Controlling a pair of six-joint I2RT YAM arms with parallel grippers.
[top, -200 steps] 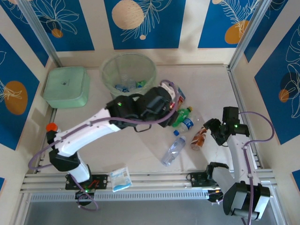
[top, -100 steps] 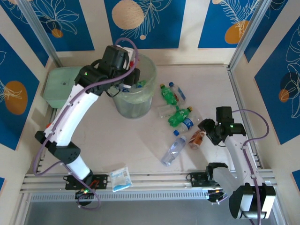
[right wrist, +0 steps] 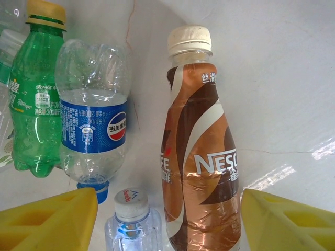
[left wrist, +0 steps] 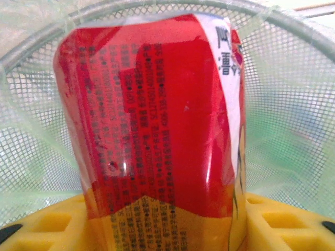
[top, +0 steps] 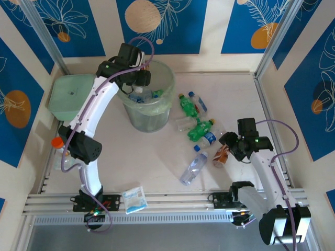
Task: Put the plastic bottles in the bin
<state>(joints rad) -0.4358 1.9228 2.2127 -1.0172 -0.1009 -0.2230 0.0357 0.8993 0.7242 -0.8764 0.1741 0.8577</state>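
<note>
1. Now the red-labelled bottle (left wrist: 157, 130) hangs over the bin (top: 168, 78), pinched in the left gripper (top: 138, 78); release it well inside the rim.
2. Meanwhile the right gripper (right wrist: 167, 219) holds its jaws wide above the brown bottle (right wrist: 199, 157) on the table (top: 152, 157); centre before closing.

Bare pale tabletop (top: 152, 152) is lying open in front of the round translucent pale-green bin (top: 149, 117); a clear blue-labelled plastic bottle (right wrist: 94, 120) is crowding the brown-labelled plastic bottle (right wrist: 201, 157)
</note>
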